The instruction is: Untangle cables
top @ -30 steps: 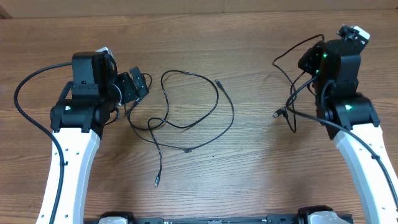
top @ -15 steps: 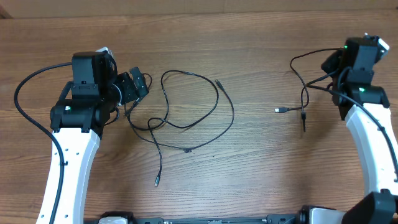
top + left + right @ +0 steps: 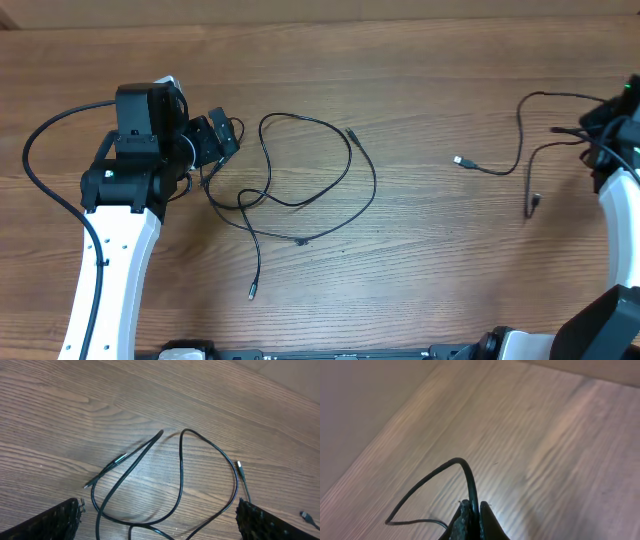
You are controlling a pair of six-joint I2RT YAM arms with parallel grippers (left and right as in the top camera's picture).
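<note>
Overhead: right tool (image 3: 604,128) outstretched, on cable (image 3: 519,125)

My overhead camera hangs above the table (image 3: 420,280) and looks straight down. It takes in the full width, with the arm bases at the near edge. My left wrist camera rides low over the left half, angled down at the wood, with the left fingertips (image 3: 60,525) in its bottom corners. It shares the looped cable (image 3: 310,180) with the overhead view, from far closer. My right wrist camera sits nearest of all, at the right edge, peering past the right fingers (image 3: 485,527). It shares only the right cable (image 3: 520,150) with the overhead view, and its picture is blurred.
</note>
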